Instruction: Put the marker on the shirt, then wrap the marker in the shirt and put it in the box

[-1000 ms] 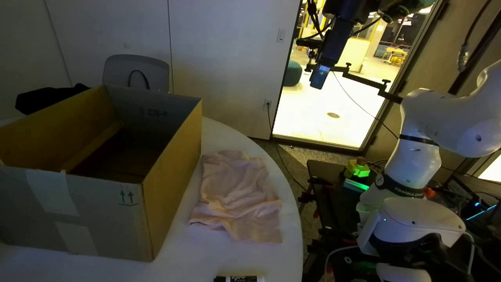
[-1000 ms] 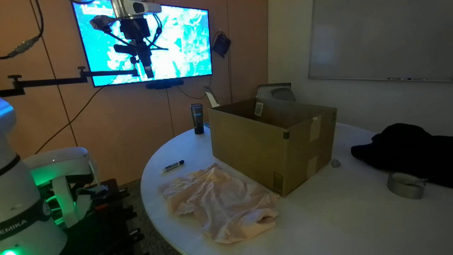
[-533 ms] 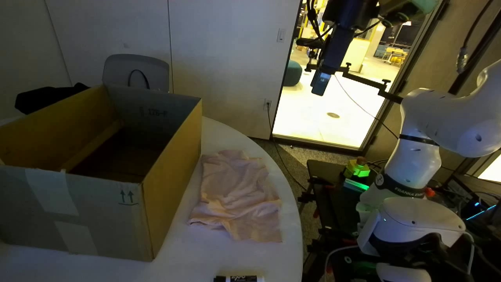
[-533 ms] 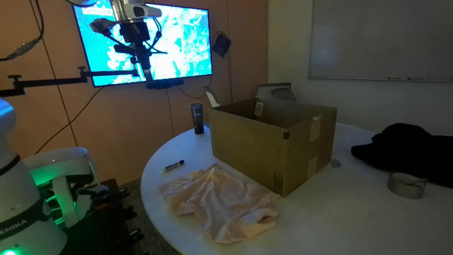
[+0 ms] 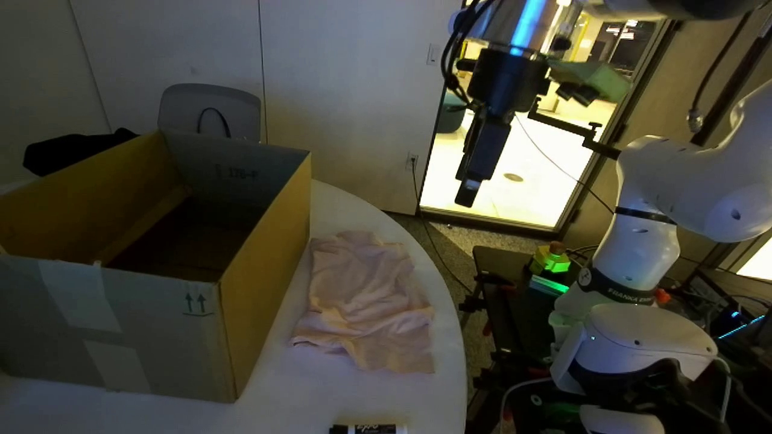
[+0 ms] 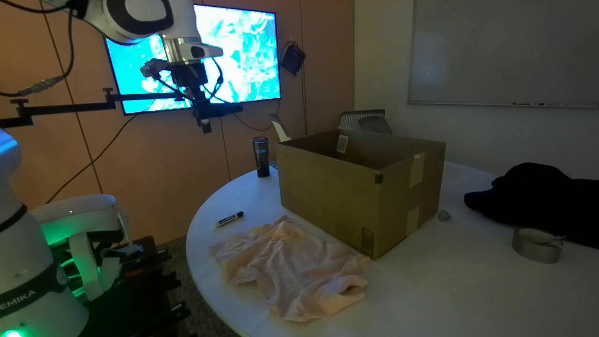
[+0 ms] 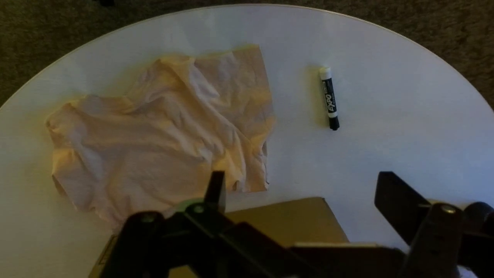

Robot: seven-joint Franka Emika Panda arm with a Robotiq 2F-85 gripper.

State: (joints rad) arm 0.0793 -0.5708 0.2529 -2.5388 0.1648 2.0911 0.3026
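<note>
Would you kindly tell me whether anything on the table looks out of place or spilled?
In an exterior view, a small grey lump beside the box looks odd, perhaps stray litter; I cannot tell what it is. Nothing looks spilled.

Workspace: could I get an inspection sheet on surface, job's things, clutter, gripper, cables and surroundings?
Surface: white table with a curved edge.
Job's things: marker lies apart from the rumpled shirt; open-topped box stands beside the shirt.
Clutter: tumbler, tape roll, black heap.
Gripper: open, nothing held.
Cables: cable with inline connector hangs away from the table; wall-plugged cord trails downward.
Surroundings: lit screen, whiteboard, chair.
</note>
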